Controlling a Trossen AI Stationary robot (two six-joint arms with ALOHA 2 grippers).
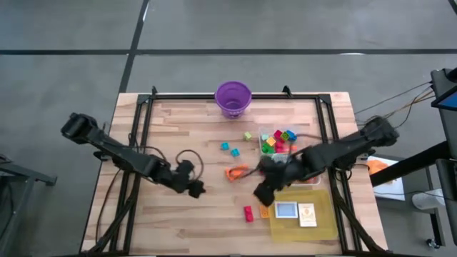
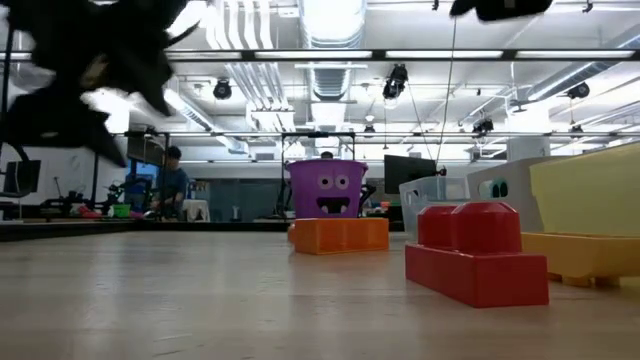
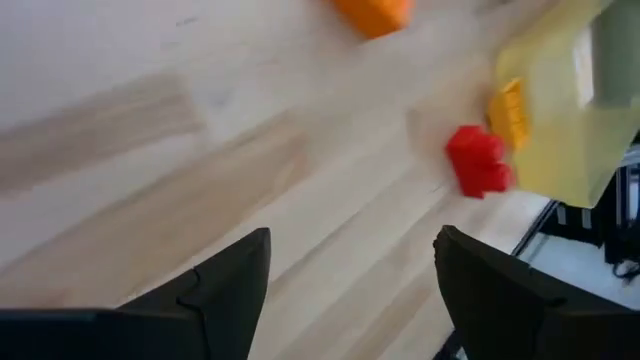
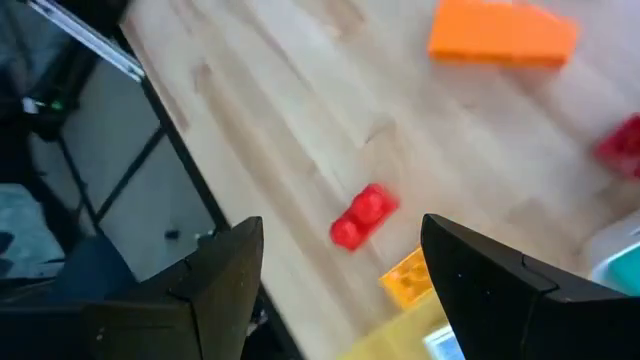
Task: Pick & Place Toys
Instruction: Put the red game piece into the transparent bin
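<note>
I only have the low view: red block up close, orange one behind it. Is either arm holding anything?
Observer: No. The left gripper is open, with only bare table between its fingers.
Operator: And the right?
Observer: The right gripper is open and empty too, above the table near the red block.
Operator: Anything beside that block I can't see?
Observer: A small orange piece lies at the edge of the yellow tray.

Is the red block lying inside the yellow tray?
No. In the high view the red block lies on the bare wood, to the left of the yellow tray.
</note>
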